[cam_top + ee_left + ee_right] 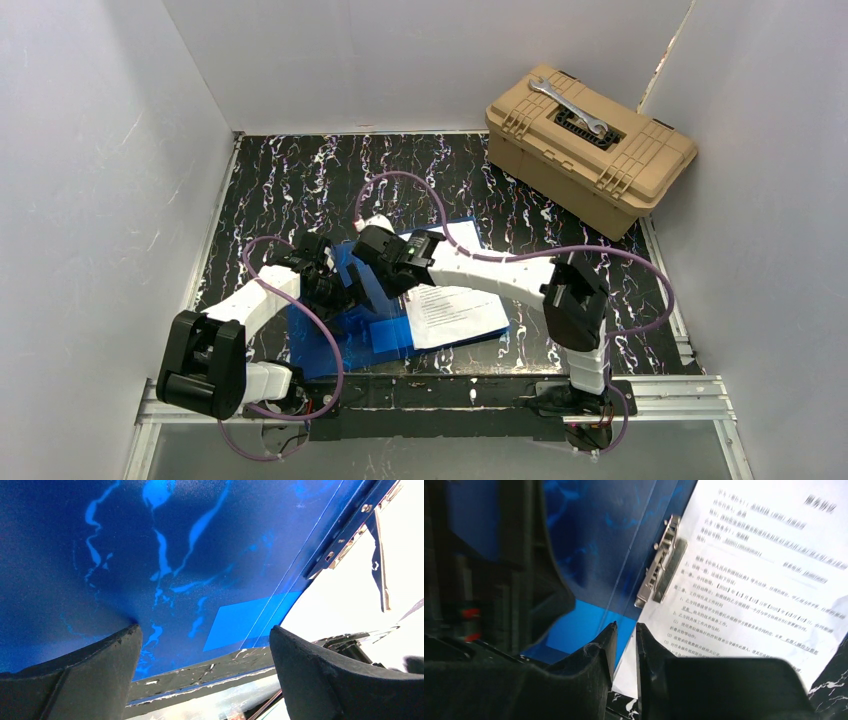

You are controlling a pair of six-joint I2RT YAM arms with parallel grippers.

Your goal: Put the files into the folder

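Observation:
The blue folder (pixel 312 345) lies open on the dark marbled table, near the front edge. The files (pixel 455 305), white sheets of dense black print, lie on its right half beside the metal clip (pixel 661 575). My left gripper (pixel 345 292) is open wide over the glossy left cover (pixel 150 555), with one fingertip (pixel 131 632) seeming to touch it and nothing between the jaws (pixel 204 630). My right gripper (pixel 368 245) hangs over the spine. Its jaws stand a narrow gap apart (pixel 626 626), holding nothing, above the near left edge of the files (pixel 749 580) and the lighter blue pocket (pixel 574 630).
A tan toolbox (pixel 590 150) with a wrench (pixel 570 107) on its lid stands at the back right. White walls close in the left, right and back. Purple cables (pixel 440 200) loop along and over the arms. The two wrists are close together.

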